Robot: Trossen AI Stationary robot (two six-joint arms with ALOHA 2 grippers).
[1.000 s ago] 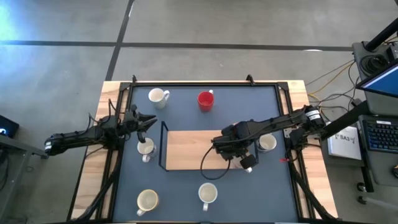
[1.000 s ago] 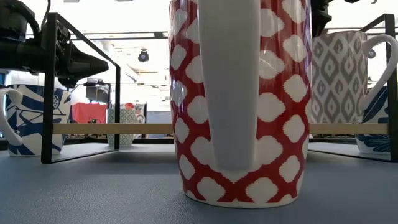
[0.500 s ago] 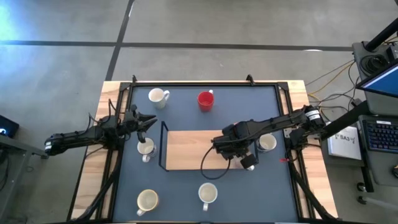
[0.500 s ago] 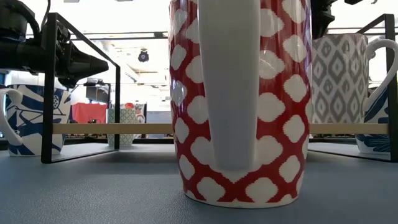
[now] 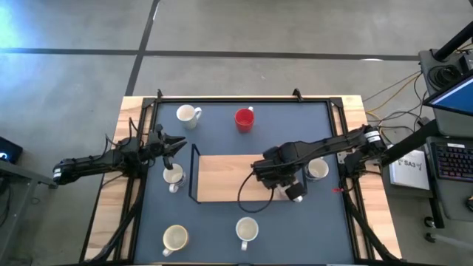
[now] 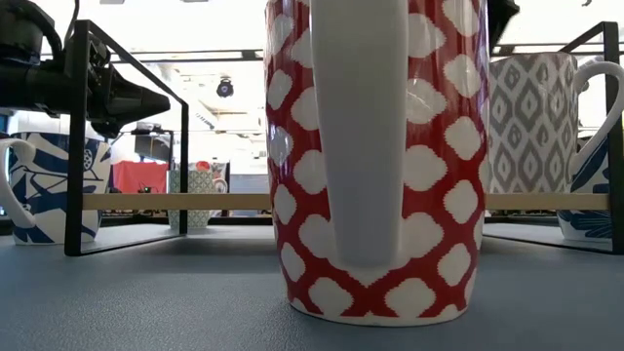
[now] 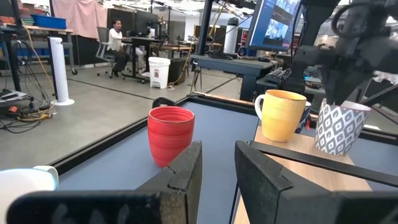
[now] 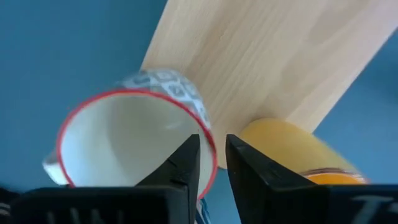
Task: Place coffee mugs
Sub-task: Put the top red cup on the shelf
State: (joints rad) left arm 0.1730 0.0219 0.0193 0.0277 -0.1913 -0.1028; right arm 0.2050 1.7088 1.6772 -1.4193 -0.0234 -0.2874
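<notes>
Right claw (image 8: 211,163) over wooden shelf (image 5: 222,177), fingers slightly open, rising after letting go of rim of grey-patterned mug (image 8: 134,134); I saw mug standing near shelf's right end, beside orange mug (image 7: 283,115). Left claw (image 5: 176,144) narrow, holding nothing, hovering at table's left side over white mug (image 5: 173,176). Red mug (image 5: 244,118) near table's far edge.

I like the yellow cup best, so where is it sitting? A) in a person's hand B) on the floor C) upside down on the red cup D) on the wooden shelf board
D: the yellow cup stands upright on the wooden shelf board, next to the grey-patterned cup and away from the red cup.
</notes>
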